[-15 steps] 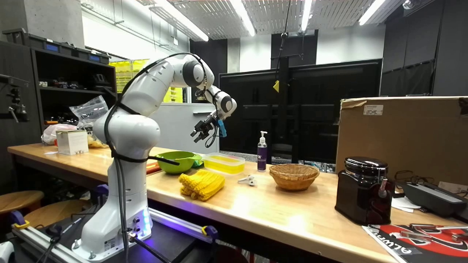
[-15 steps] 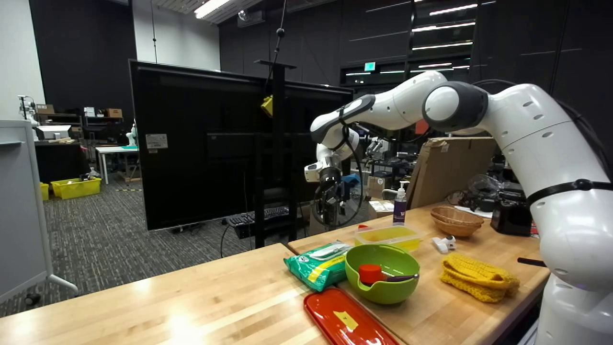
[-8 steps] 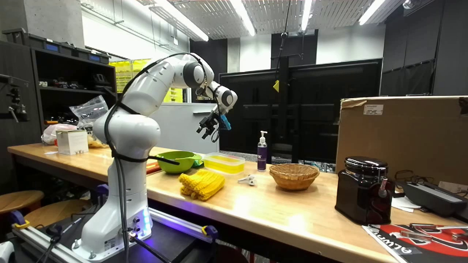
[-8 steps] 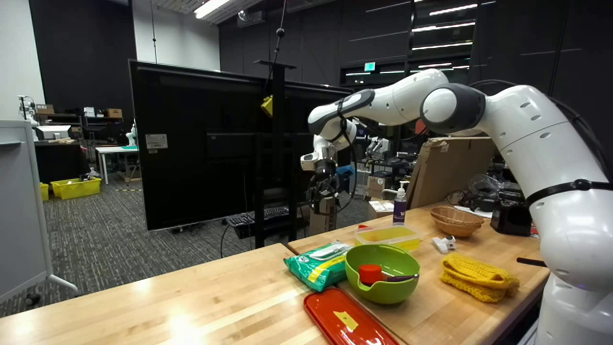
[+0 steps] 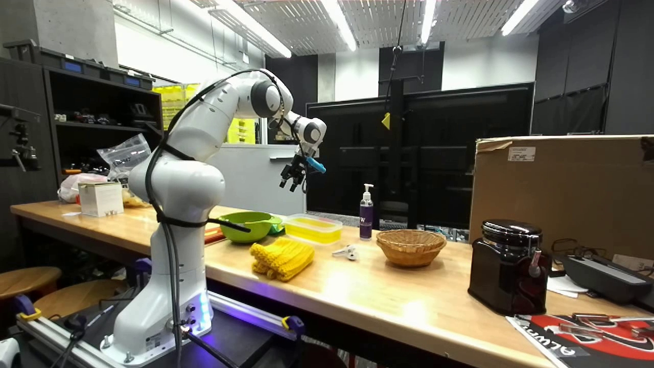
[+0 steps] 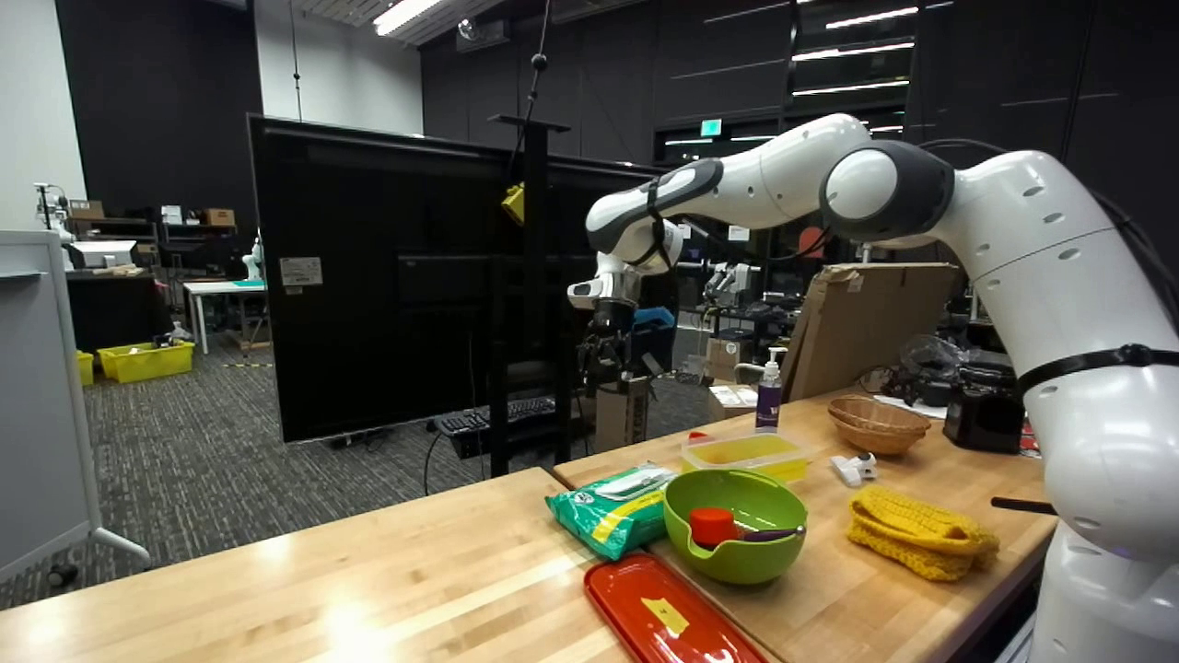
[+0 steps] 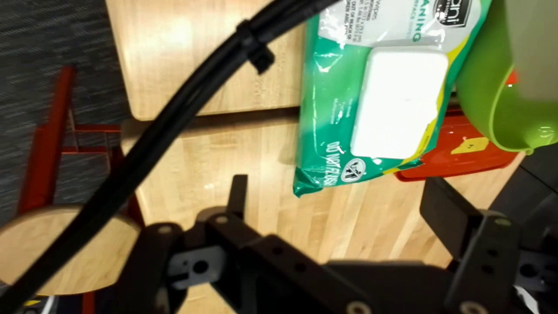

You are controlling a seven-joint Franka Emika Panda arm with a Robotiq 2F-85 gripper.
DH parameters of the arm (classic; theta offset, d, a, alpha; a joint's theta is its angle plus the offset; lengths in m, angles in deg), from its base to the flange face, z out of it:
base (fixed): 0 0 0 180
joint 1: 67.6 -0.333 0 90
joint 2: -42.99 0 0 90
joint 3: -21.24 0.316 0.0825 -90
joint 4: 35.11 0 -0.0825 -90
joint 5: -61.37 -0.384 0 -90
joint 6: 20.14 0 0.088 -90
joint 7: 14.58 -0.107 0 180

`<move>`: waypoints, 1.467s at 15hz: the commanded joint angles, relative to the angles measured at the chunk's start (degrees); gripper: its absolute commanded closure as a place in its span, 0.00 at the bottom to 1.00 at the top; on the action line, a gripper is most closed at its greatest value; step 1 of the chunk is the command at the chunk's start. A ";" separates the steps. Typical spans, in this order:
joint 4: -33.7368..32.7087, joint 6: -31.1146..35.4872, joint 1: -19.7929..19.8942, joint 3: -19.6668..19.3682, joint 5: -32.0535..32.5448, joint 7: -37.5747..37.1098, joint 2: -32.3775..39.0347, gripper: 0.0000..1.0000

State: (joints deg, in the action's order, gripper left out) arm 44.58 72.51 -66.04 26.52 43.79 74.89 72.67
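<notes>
The pincer (image 7: 338,203) has its two fingers spread wide apart and is gripping nothing. In both exterior views it hangs well above the wooden worktop (image 6: 414,562), fingertips directed downward. A green, white-lidded packet of cleaning wipes (image 7: 383,93) lies flat below the pincer, just beyond the fingertips as seen in the wrist view and apart from them; it straddles the seam between two worktop sections. Beside the packet, likewise lower than the pincer, a green bowl (image 7: 477,87) stands upright; contact between packet and bowl cannot be determined. In an exterior view the bowl contains an orange-red item (image 6: 712,527) and a dark purple handle (image 6: 772,534). A red tray (image 6: 636,589) with a yellow label lies below the pincer's level, near both. Also lower than the pincer, near the bowl, is a translucent plastic container (image 5: 319,235), yellow in its lower part. Farther from the pincer: an upright pump bottle (image 5: 366,220) with a purple label, a yellow knitted cloth (image 5: 282,258), a white object (image 5: 350,252) of unclear kind, and a wicker basket (image 5: 411,253). A black cable (image 7: 205,85) crosses the wrist view beside the pincer.
</notes>
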 commanded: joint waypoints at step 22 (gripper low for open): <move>52.31 36.68 -3.44 0.20 3.09 -14.47 -28.84 0.00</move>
State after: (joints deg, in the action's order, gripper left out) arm 94.43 106.87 -68.65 26.99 46.62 59.58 45.89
